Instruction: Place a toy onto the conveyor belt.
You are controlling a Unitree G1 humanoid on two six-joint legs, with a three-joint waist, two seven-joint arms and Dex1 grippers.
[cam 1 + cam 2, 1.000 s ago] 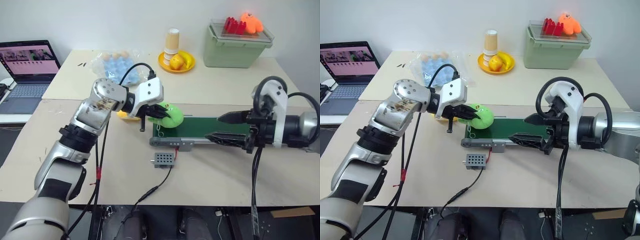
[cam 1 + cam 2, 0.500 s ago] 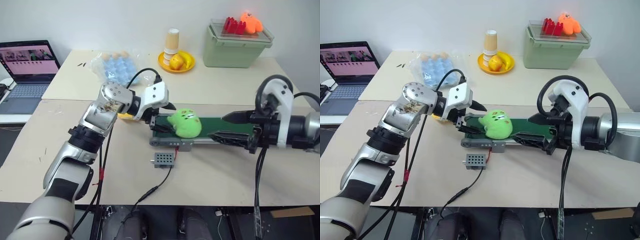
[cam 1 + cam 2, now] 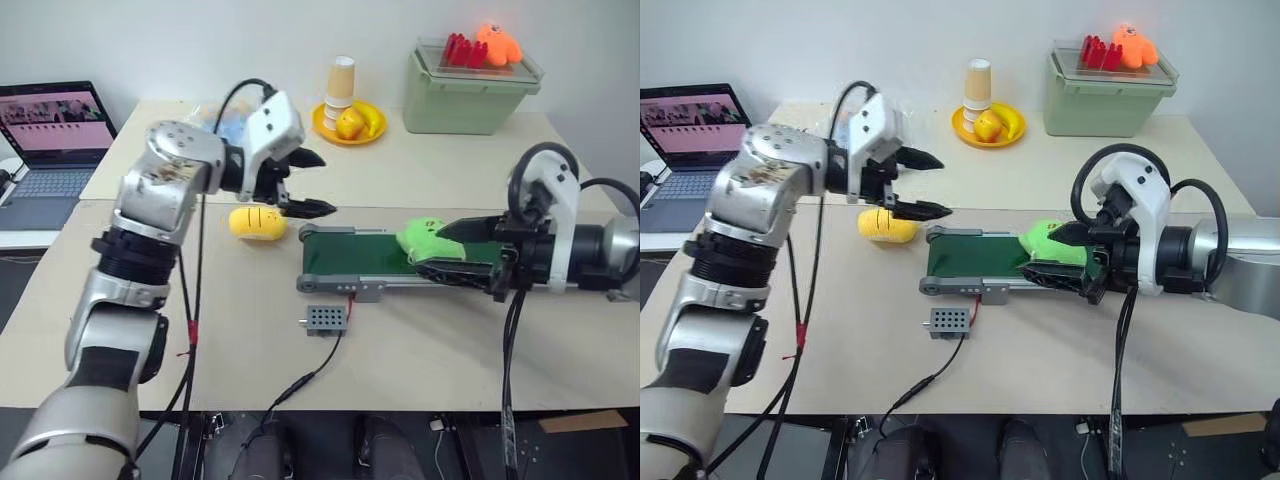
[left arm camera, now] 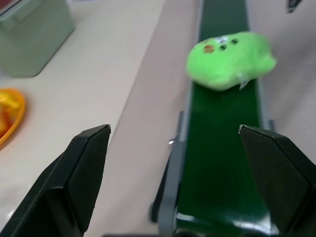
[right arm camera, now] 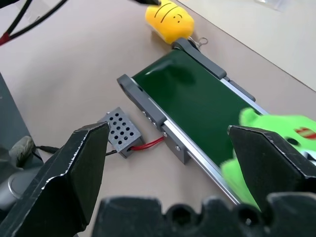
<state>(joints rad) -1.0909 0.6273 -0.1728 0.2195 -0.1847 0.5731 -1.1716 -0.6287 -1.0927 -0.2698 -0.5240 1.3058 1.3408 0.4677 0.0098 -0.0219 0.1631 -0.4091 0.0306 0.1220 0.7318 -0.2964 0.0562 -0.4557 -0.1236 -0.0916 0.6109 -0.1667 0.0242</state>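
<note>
left tool (image 3: 305, 184): fingers spread wide, empty, raised above the belt's left end
right tool (image 3: 452, 250): wide open, empty, above the belt's middle part
green toy (image 3: 422, 238): lying on the conveyor belt (image 3: 360, 254), near its middle, below the right tool's fingers
progress: placement looks done; yellow toy still off the belt
yellow toy (image 3: 257, 222): on the counter (image 3: 420, 340), just left of the belt

The left gripper (image 3: 305, 183) is lifted up, its two black fingers spread wide and holding nothing. The right gripper (image 3: 448, 250) reaches across about as high, fingers wide apart too.
</note>
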